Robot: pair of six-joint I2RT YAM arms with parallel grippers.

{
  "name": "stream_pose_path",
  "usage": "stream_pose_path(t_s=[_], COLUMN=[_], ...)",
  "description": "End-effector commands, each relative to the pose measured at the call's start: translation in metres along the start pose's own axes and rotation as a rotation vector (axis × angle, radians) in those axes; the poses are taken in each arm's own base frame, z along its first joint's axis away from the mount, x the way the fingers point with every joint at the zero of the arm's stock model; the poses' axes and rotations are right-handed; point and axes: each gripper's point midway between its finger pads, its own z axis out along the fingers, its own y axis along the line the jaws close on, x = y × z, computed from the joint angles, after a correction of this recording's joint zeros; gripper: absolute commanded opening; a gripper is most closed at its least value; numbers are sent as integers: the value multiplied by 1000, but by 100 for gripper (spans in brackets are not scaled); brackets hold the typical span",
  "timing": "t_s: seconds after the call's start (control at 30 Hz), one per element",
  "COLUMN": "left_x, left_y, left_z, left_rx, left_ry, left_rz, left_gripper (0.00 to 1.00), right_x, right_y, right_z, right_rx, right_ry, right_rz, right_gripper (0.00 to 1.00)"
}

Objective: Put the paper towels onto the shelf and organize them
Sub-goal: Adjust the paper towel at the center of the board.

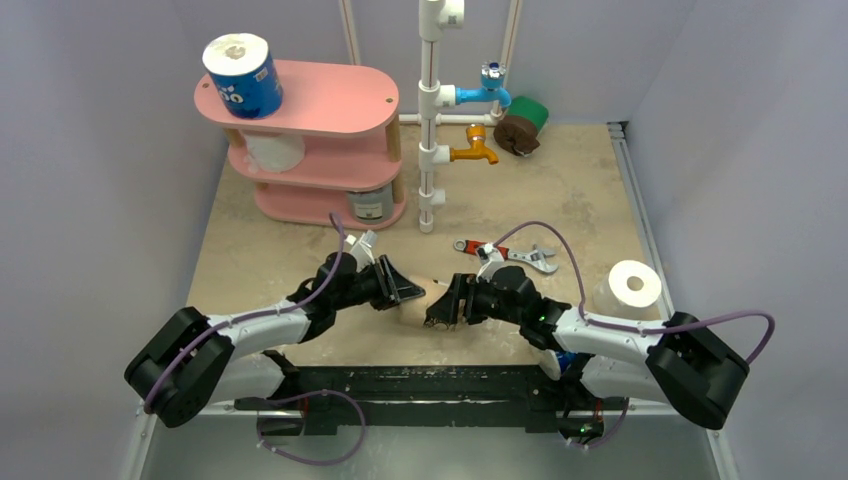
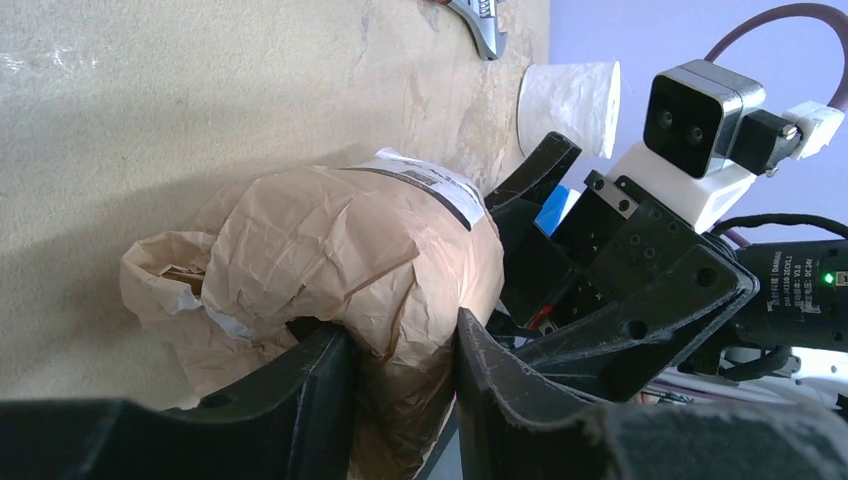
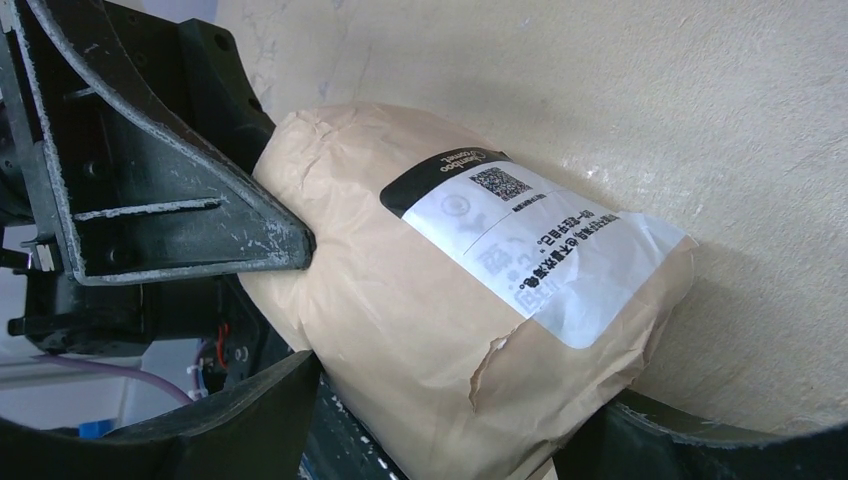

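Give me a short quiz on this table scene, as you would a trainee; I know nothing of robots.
1. True or false: the top board of the pink shelf is bare.
2. What lies between the left gripper and the right gripper? A) red-handled wrench B) brown-wrapped roll C) orange tap
3. How many rolls are on the shelf?
Key: 1 false, a blue printed roll stands there. 2 B. 3 three, one per board: the blue printed one, a white roll and a grey roll.
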Motion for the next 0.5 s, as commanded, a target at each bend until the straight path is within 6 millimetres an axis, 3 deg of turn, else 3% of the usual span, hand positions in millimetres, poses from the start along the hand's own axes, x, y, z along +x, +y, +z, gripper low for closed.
stream_pose_path(t_s=[0.0,0.17,0.3,0.47], left_x=[4,4,-3,-21], left_y=[-30,-35,-36,-43], left_z=[-3,-7,-16,-41], left_rx=[126,145,98,-20], left_ry=[24,22,-11,-77], left_rz=[69,96,149,270], left_gripper=[33,25,21,18], right_x=[-6,-7,-19,-37], right_y=[17,19,22,32], right_z=[-2,-5,-16,-34], right_rx=[-78,-78,-42,-20], right_ry=[-21,-22,-56,-108], right_rz=[-44,-47,-73,-125], right_gripper=[77,80,92,99])
